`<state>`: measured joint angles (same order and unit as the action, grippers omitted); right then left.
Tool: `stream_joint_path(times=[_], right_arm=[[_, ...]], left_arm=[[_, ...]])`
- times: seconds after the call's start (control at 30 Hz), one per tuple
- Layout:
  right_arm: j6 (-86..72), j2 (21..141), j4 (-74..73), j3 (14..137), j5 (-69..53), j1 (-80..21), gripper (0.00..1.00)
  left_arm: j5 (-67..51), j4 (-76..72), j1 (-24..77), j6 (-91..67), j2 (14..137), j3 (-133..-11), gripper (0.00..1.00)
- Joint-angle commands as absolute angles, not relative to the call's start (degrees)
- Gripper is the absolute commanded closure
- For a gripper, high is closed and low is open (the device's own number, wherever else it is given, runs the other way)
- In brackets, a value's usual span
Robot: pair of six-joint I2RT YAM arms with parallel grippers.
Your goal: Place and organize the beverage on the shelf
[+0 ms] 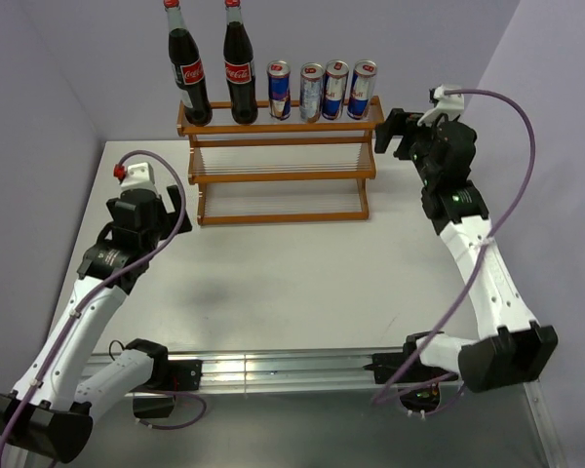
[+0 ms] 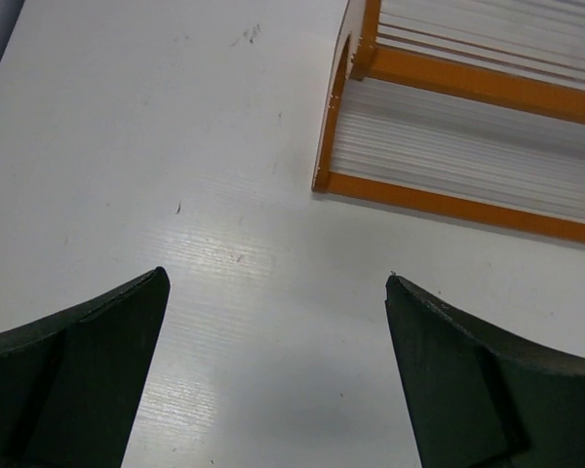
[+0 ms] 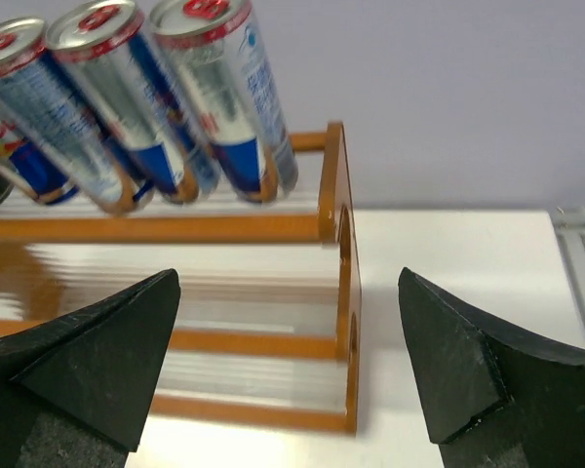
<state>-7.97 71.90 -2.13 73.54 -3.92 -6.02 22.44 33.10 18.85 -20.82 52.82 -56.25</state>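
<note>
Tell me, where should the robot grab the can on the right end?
Grab the rightmost can around its round middle, above the shelf rail, probably from the right: it stands upright, another can crowds its left, and the open right gripper is nearby.

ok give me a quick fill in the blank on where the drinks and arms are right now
1. The cola bottles and cans all stand on the ____ tier of the shelf.
2. Seen from above, the cola bottles stand to the ____ of the cans.
3. The left end effector and the right end effector are both ____, holding nothing.

Missing words: top; left; open
</note>
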Motion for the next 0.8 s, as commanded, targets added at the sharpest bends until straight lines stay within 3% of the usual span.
stream_joint_path(times=[0.0,0.27,0.4,0.77], right_arm=[[-6.34,65.31,-14.72,73.39,8.23,-10.00,0.00],[-9.31,51.01,-32.94,69.80,12.57,-14.15,0.00],[-9.93,42.91,-34.45,65.22,9.85,-14.50,0.00],[-10.02,23.83,-39.19,58.01,17.49,-20.30,0.00]], left_arm=[[20.66,29.97,16.00,-21.18,50.54,-58.18,0.01],[21.35,29.53,12.83,-20.22,49.13,-58.45,0.00],[21.45,29.44,12.83,-20.04,47.29,-58.19,0.01],[20.13,26.90,12.83,-20.84,37.01,-51.17,0.00]])
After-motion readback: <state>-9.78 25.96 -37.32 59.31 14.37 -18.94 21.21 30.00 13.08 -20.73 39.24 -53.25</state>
